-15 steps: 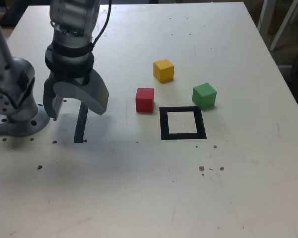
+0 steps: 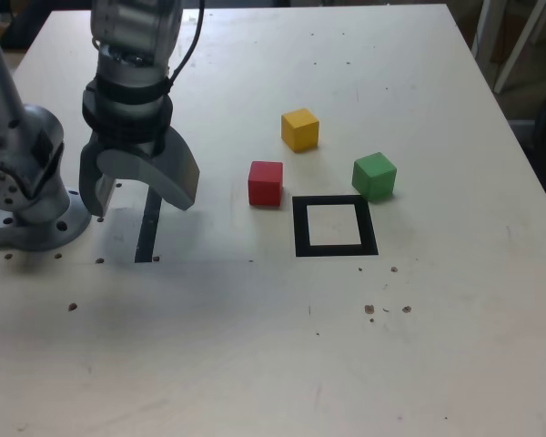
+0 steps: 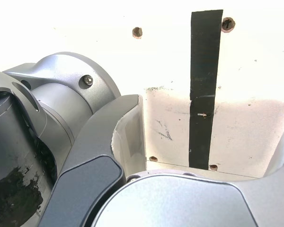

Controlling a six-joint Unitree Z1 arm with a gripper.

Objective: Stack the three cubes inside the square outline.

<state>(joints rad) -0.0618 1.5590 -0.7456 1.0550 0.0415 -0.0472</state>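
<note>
The square outline (image 2: 335, 250) is flat, matte black tape framing a pale patch of the same surface as the table (image 2: 209, 346); its near side runs across the exterior view, and no side is clearly the long one. The green cube (image 2: 374, 177), smooth and solid-coloured, stands at the outline's far right corner in the exterior view, turned so that an upright edge faces the camera; whether it touches the tape I cannot tell. The red cube (image 2: 265, 184), flat-faced with crisp edges, sits just off the outline's far left corner, one face almost square to the camera. The yellow cube (image 2: 300, 130) lies farther beyond the outline's far side, turned with an upright edge toward the camera. All three are as long as they are wide, so none has a long axis. Well to the outline's left in the exterior view, the gripper (image 2: 143, 212) points down with its broad, curved, smooth grey fingers spread wide, nothing between them. Below it lies a straight black tape strip (image 2: 146, 239), its long axis running from near to far. Farther left of the outline stands the arm's rounded grey metal base (image 2: 41, 228).
</note>
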